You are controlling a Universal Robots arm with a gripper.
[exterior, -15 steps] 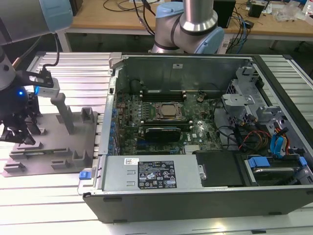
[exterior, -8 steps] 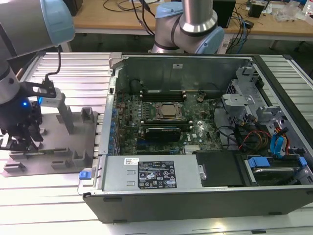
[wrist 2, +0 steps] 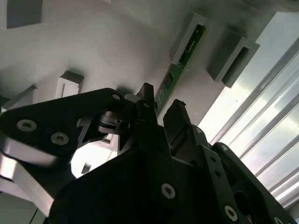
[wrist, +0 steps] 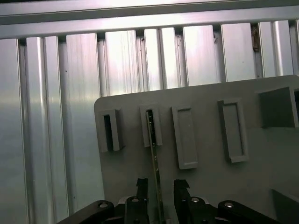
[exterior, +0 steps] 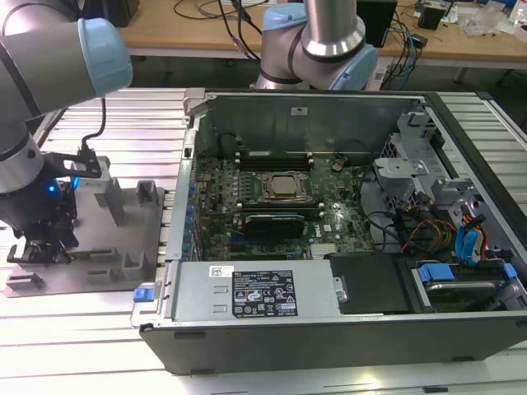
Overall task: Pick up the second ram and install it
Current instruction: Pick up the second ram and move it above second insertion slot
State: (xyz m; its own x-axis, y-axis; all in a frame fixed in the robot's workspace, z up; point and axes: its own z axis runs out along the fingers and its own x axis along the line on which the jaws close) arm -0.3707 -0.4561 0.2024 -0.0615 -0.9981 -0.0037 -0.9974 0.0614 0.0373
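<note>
The arm (exterior: 37, 49) has grey tubes and light blue joint caps (exterior: 107, 53); a black cable (exterior: 103, 115) follows it. The black claw (wrist 2: 162, 105) shows silver screws (wrist 2: 168, 190).

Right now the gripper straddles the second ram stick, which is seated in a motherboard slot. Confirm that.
Not quite. The gripper does straddle the second ram, one finger on each side, but the stick stands in a slot of the gray holder tray, not in a motherboard slot. The first wrist view shows this.
</note>
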